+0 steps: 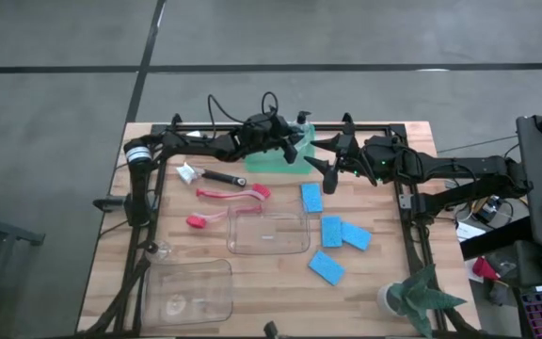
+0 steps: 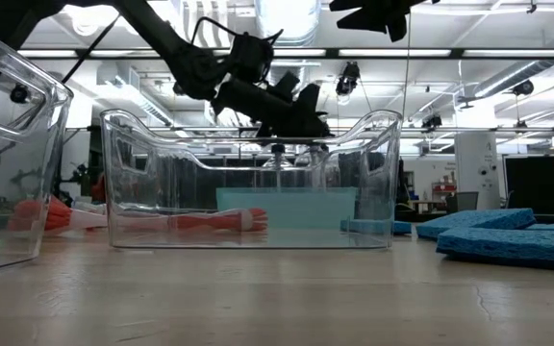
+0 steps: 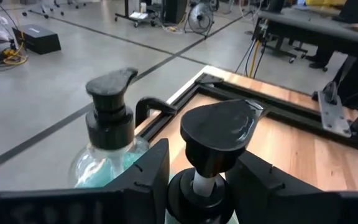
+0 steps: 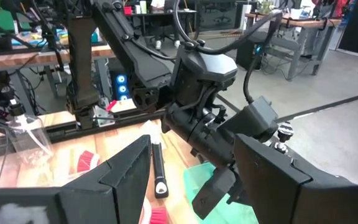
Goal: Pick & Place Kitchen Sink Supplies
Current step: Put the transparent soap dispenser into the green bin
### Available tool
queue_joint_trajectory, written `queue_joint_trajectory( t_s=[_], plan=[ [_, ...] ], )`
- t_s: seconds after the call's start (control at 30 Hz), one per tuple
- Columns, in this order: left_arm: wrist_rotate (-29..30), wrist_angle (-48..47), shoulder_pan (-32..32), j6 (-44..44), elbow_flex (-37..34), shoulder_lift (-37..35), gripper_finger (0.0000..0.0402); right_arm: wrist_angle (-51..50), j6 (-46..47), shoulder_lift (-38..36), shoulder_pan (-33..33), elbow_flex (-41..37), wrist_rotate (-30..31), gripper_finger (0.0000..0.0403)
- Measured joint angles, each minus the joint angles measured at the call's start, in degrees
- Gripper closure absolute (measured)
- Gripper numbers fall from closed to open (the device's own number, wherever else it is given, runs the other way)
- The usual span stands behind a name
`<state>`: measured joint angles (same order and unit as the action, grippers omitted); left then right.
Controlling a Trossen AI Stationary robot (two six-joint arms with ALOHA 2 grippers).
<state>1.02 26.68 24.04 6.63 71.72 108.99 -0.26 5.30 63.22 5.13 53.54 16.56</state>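
Pump bottle (image 3: 211, 149) sits between left gripper (image 3: 197, 177) fingers, clamped; right gripper (image 1: 326, 170) spread, empty.

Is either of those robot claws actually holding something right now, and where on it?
The left gripper is closed on a pump bottle at the neck, just under its black top. The right gripper is open and holds nothing.

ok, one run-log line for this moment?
left gripper: closed around pump bottle neck at green tray | right gripper: open, empty, beside tray | sponges: on table

Left fingers (image 3: 148, 174) flank one pump bottle (image 3: 213, 155), another bottle (image 3: 107, 143) beside.
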Motion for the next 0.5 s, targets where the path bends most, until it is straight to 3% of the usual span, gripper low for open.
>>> queue_joint_trajectory(
  t_s=[0.5],
  plan=[
    [-2.1,1.5,-0.2,0.8,0.0,1.1,0.0251,0.0,0.3,0.0,0.0,-0.2,0.0,0.0179]
  ],
)
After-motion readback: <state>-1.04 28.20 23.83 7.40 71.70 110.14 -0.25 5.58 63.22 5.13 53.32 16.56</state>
